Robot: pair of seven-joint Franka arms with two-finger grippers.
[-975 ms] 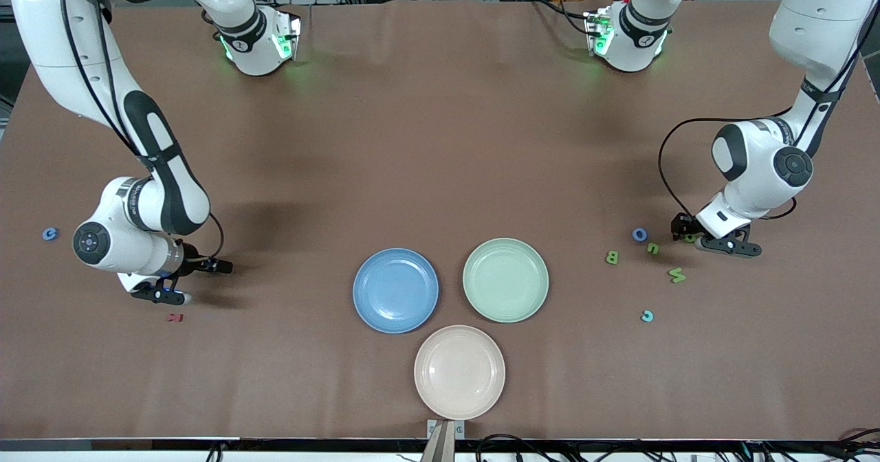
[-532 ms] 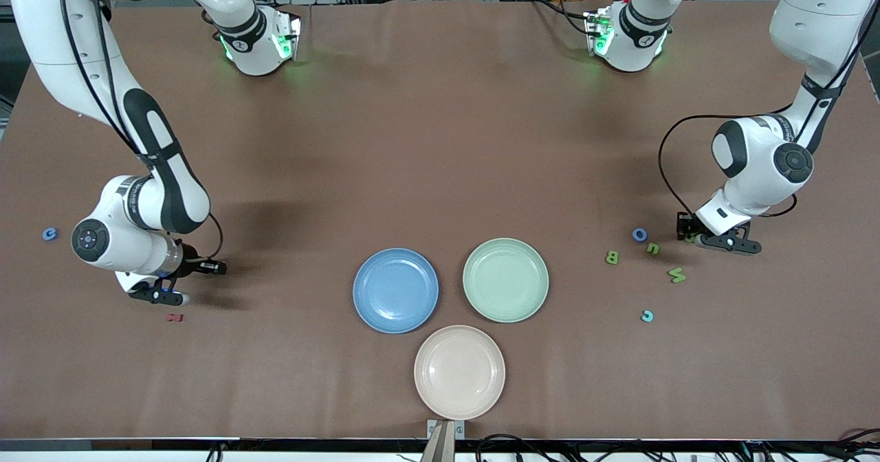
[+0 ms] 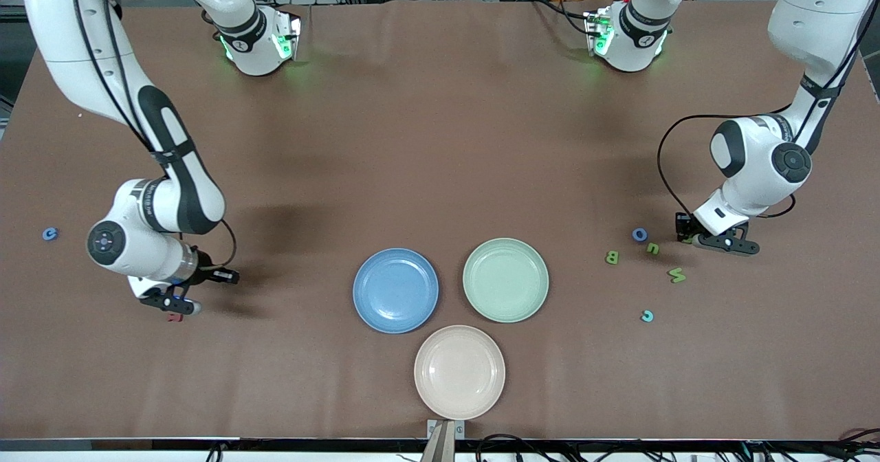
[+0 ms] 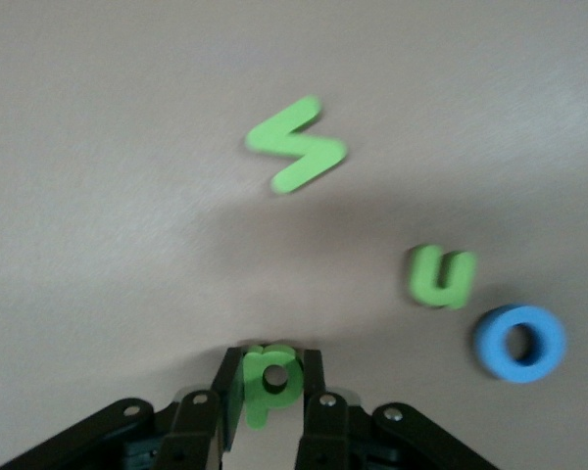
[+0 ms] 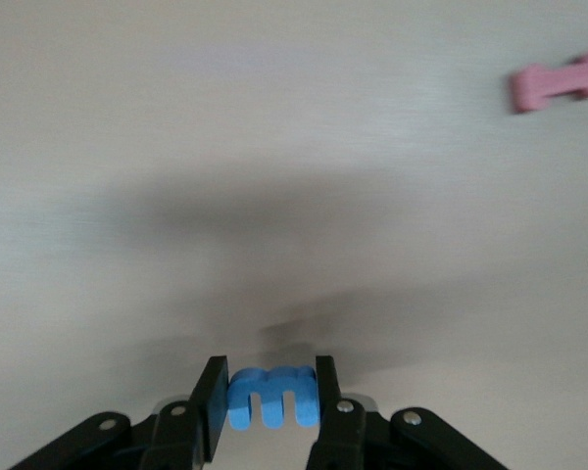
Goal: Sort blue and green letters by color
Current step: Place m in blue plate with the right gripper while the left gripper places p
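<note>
My left gripper [image 3: 688, 238] is shut on a green letter p [image 4: 270, 376] just above the table, beside a blue O [image 3: 640, 234], a small green letter [image 3: 652, 248], a green B [image 3: 612, 258] and a green zigzag letter [image 3: 676, 275]. The left wrist view shows the gripper [image 4: 271, 390], the zigzag [image 4: 296, 157], the small green letter [image 4: 441, 277] and the O [image 4: 519, 343]. My right gripper [image 3: 180, 306] is shut on a blue letter m [image 5: 274, 397], held between its fingers [image 5: 272, 401]. Another blue letter [image 3: 49, 234] lies toward the right arm's end.
A blue plate [image 3: 395, 290] and a green plate [image 3: 505, 280] sit side by side mid-table, with a pink plate [image 3: 459, 372] nearer the camera. A small dark red letter [image 3: 174, 317] lies by the right gripper. A teal letter [image 3: 647, 316] lies near the green ones.
Both grippers have shut, the left on the green p, the right on the blue m. The right arm has shifted toward the plates and the dark red letter; the left has barely moved.
</note>
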